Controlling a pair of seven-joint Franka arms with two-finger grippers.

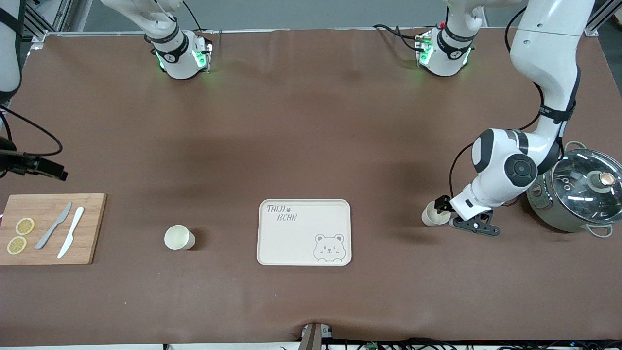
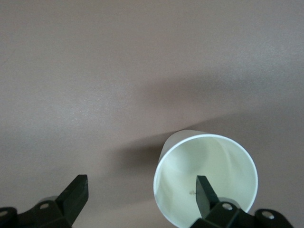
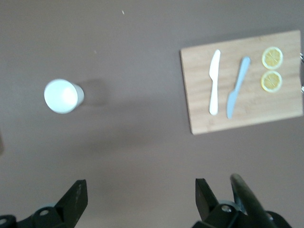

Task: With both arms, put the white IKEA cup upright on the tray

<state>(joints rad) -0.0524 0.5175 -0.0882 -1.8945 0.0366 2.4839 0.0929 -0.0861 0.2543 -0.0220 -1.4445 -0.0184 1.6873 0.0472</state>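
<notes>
The cream tray (image 1: 277, 243), printed "TAIJI BEAR" with a bear face, lies in the middle of the table with nothing on it. One white cup (image 1: 431, 216) stands toward the left arm's end, mouth up as far as I can tell. My left gripper (image 1: 440, 207) is open at that cup. In the left wrist view the gripper (image 2: 141, 186) has one finger (image 2: 204, 192) inside the cup's (image 2: 209, 166) mouth and the other outside it. A second white cup (image 1: 179, 237) stands upright between the tray and the cutting board. My right gripper (image 3: 141, 195) is open and empty, high over the table; that cup (image 3: 61, 96) shows below it.
A wooden cutting board (image 1: 87, 228) with two knives and two lemon slices lies at the right arm's end, also in the right wrist view (image 3: 199, 109). A metal pot with a glass lid (image 1: 580, 192) stands beside the left arm's wrist at the left arm's end.
</notes>
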